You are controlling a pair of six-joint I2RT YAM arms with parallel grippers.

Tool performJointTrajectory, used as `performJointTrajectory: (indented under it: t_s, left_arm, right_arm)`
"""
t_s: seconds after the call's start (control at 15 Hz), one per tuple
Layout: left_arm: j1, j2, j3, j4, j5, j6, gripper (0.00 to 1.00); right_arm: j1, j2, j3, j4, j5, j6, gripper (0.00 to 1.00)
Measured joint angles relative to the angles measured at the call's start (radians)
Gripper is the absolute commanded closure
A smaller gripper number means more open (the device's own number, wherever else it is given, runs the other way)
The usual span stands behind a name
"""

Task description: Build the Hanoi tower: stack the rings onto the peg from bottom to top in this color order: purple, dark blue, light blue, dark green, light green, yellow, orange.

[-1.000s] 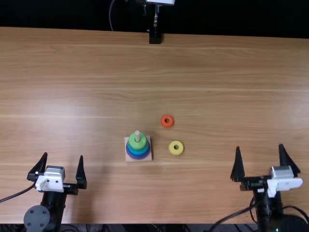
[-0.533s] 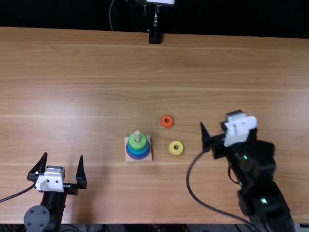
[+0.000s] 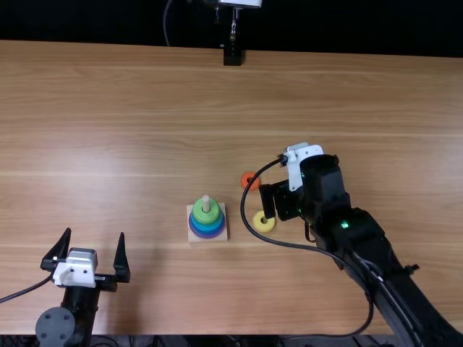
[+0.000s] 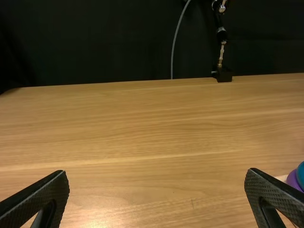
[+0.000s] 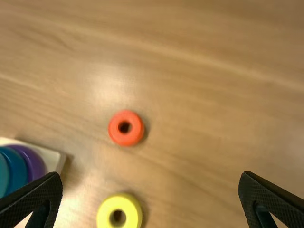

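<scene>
- Top view: green ring (image 3: 206, 215) uppermost around the peg (image 3: 206, 203), above blue and purple, all on the square base (image 3: 223, 234).
- Just beside the base, flat on the table (image 3: 145, 108): yellow ring (image 3: 257, 221), likely next to pick up.
- Near the yellow ring, away from the table's near edge: orange ring (image 3: 244, 181), probably best left for last.
- Above that pair: right gripper (image 5: 151, 176), empty, fingers spread wide. In the right wrist view, with the yellow ring off-centre, nearer one finger.
- Shift first to bring the yellow ring midway between the fingers, then descend straight, spread just enough to avoid nudging the orange ring or the base.
- Close gently on the outer rim, low and level; beware of pinching off-centre and tipping.
- Raise well over the peg before crossing; line up hole with peg tip, lower upright, let go only once seated on green.
- Mind the loose cable (image 3: 244, 217) by the right wrist, best kept off the peg during the carry.
- Farther out, well apart from the base: left gripper (image 3: 95, 233), empty, fingers wide apart. No need of help from that side.
</scene>
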Motion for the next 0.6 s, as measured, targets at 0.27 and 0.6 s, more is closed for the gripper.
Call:
performJointTrajectory:
  t_s: [0.27,0.6]
  left_arm:
    - [0.0,0.0,0.0,0.0,0.0,0.0,0.0]
    - [0.0,0.0,0.0,0.0,0.0,0.0,0.0]
  right_arm:
    - [0.016,0.15,0.026,-0.135,0.0,0.032,0.0]
    - [0.09,0.231,0.07,-0.135,0.0,0.04,0.0]
